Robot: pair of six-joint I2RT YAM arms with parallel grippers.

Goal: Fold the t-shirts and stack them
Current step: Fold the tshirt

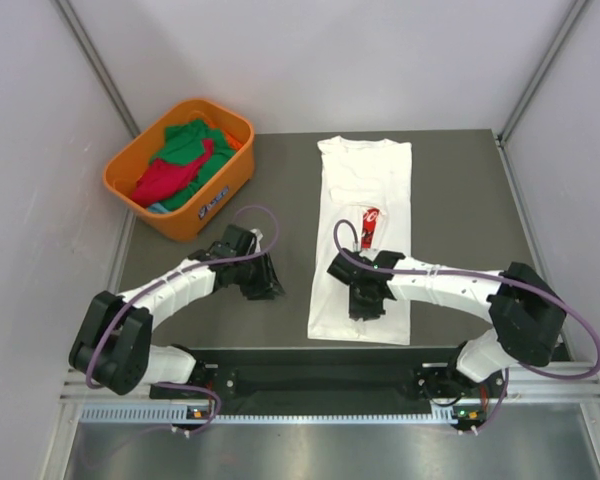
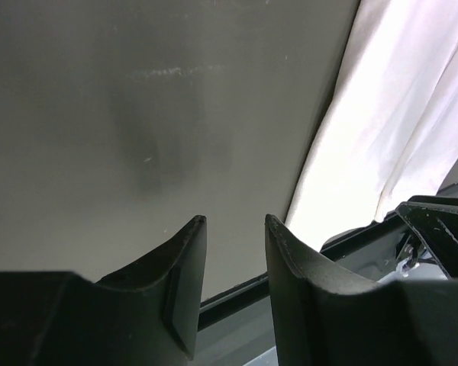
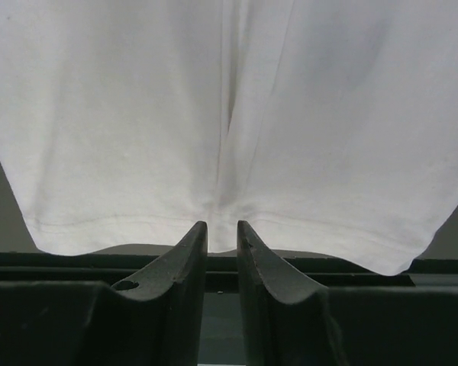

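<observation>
Down at the white t-shirt, right gripper hovers over its near hem, fingers narrow, empty; left gripper likewise, off-cloth. Next, probably: pinch, fold far.

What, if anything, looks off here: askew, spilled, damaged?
Nothing spilled or damaged. The white shirt lies folded in a long strip, slightly skewed on the table, its red print mostly hidden. The green shirt and red shirt are bunched in the basket, unfolded.

Table: dk grey matte top, faint scuffs.
Walls: plain pale grey panels, back + both sides.
Posts: slim metal, at back corners.
Rail: slotted, along near edge.
Light: soft, even, weak shadows.
</observation>
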